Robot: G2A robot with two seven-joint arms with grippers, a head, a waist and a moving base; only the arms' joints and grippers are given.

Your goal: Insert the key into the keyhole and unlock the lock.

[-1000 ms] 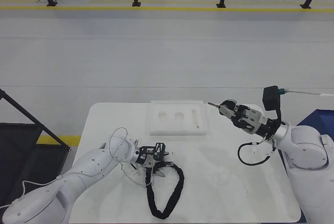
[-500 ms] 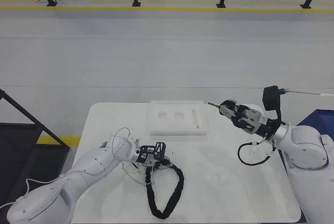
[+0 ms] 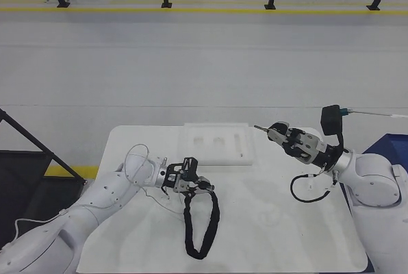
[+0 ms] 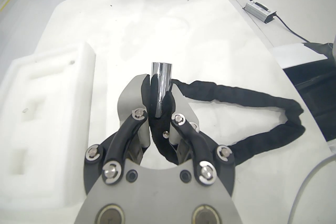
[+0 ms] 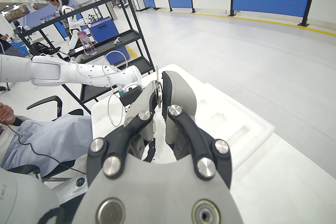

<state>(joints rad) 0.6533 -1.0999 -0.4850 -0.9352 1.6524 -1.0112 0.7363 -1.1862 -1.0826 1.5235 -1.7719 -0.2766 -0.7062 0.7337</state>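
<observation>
Lock [image 4: 161, 83]: chrome cylinder, one black fabric-sleeved chain [image 4: 236, 100] attached. Is held above the left half of the counter [image 3: 293, 226], just in front of the white foam tray [image 3: 218, 144]. Trails its chain in a long loop across the counter surface.

Left gripper [image 4: 158, 93]: clenched narrowly on the cylinder, pads against both sides. Leaves the cylinder's open end projecting past the fingertips.

Key [image 5: 157, 74]: thin metal blade with ring, edge-on. Sticks out tip-first beyond the fingertips.

Right gripper [image 5: 158, 81]: nearly closed, pinching the key. Hangs above the counter's right side, near the tray's right edge, well apart from the left gripper.
</observation>
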